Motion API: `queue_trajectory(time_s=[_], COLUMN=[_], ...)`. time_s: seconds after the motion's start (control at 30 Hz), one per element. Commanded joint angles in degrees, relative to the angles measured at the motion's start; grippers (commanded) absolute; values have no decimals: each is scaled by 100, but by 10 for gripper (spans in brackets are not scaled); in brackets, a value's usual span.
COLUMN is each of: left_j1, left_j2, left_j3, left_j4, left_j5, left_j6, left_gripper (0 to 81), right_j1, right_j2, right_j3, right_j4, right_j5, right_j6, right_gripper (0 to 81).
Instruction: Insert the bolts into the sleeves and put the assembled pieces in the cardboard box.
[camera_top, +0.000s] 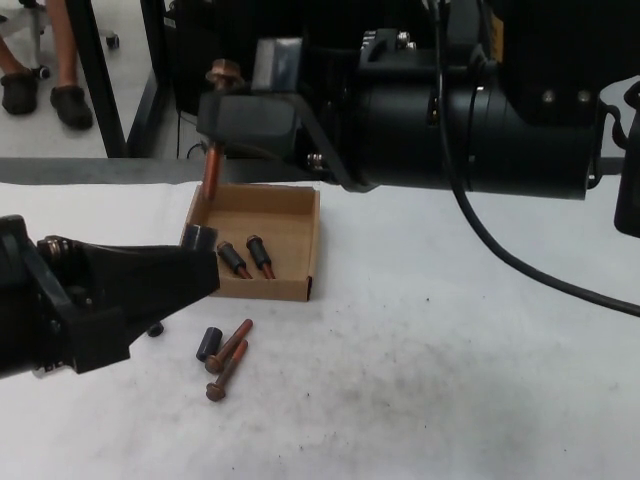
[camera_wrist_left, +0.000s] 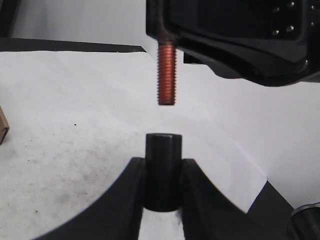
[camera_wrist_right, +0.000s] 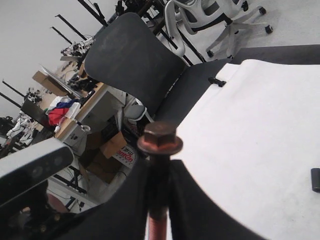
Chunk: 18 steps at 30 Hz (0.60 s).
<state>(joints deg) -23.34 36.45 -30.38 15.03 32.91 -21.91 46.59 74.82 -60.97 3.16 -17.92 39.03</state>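
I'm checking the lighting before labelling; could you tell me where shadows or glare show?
High view: even light, faint shadows by the loose bolts. Left wrist view: bench glares white behind the bolt; sleeve reads solid black. Right wrist view: small highlight on the bolt's head.

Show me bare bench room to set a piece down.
Bare: the white bench cover right of the brown cardboard box, up to the black cable. Crowded: before the box, two loose copper bolts and a black cylindrical sleeve beside the left gripper.

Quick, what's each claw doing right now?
Left gripper: closed, holding a sleeve.
Right gripper: closed, holding a bolt.
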Motion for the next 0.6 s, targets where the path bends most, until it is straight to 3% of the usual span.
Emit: queue_trajectory(time_s=[0.0, 0.57], left_j1=[-15, -15], left_j2=[-32, -32], left_j3=[-15, -15], left_j4=[-122, -296], left_j5=[-27, -27], left_j6=[-15, -80], left_gripper=[8, 8], right_j1=[-28, 130], right_j2=[14, 14], right_j3=[-17, -17], right_j4=[5, 59], right_j5=[10, -99], right_j6=[-56, -43], right_gripper=[2, 2])
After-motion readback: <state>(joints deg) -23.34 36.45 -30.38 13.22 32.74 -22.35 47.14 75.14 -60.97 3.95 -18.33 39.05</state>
